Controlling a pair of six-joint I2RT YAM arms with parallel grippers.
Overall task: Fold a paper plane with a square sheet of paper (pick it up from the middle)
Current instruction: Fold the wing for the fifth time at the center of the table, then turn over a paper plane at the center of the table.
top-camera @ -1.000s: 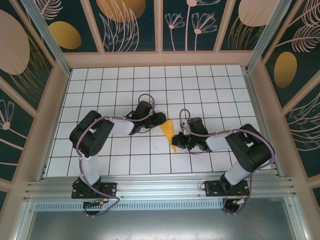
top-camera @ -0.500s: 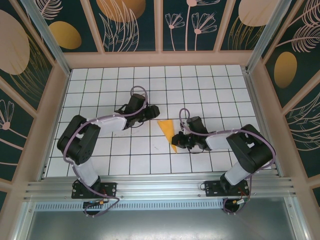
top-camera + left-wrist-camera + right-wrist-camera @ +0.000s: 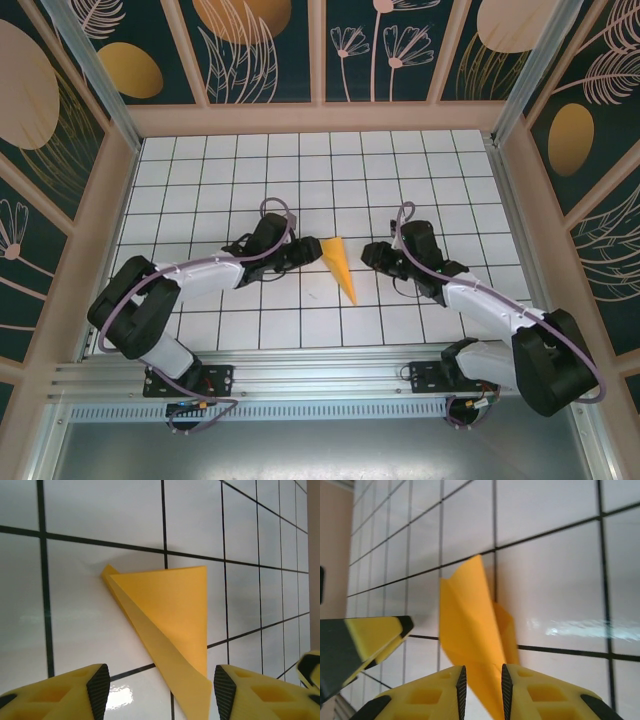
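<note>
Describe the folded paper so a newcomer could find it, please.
Start at the middle of the white grid table. Between the left hand and the right hand lies the paper plane: a narrow orange-yellow dart, the only paper thing there.

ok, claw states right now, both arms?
Left claw: open wide, holding nothing; the paper plane lies on the table just ahead of it.
Right claw: open narrowly, holding nothing.

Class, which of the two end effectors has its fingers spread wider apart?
The left end effector, near the paper plane: its fingers stand far apart, while those of the right end effector leave only a narrow gap.
</note>
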